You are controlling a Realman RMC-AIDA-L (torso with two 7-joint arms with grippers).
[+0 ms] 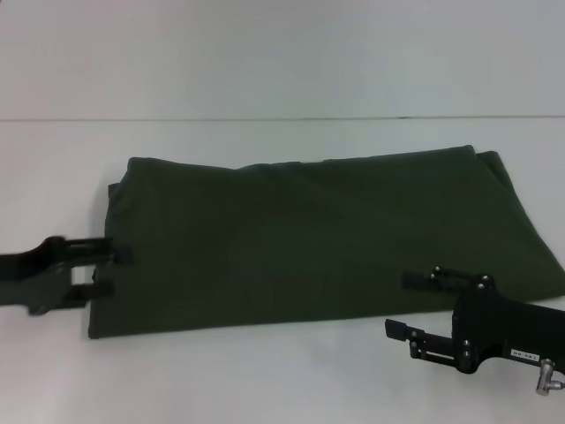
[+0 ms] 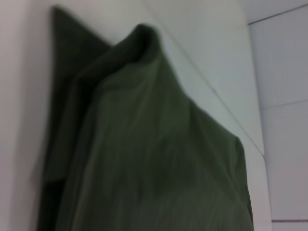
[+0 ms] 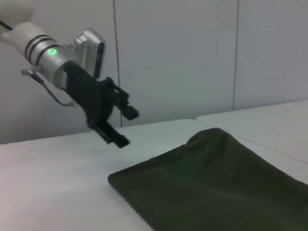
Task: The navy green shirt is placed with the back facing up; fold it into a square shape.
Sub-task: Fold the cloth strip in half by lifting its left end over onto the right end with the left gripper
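Note:
The navy green shirt (image 1: 309, 238) lies on the white table (image 1: 265, 380), folded into a long flat band with its plain side up; no lettering shows. My left gripper (image 1: 113, 272) is open and empty at the shirt's left end. The right wrist view shows this gripper (image 3: 126, 127) hovering above the table beside the shirt's corner (image 3: 115, 179). The left wrist view shows only the shirt (image 2: 144, 159), with a raised fold at its end. My right gripper (image 1: 406, 305) is open and empty at the shirt's front edge, near the right end.
A seam (image 1: 282, 118) crosses the table behind the shirt. Bare table surface lies in front of the shirt and behind it. A panelled wall (image 3: 192, 57) stands beyond the table.

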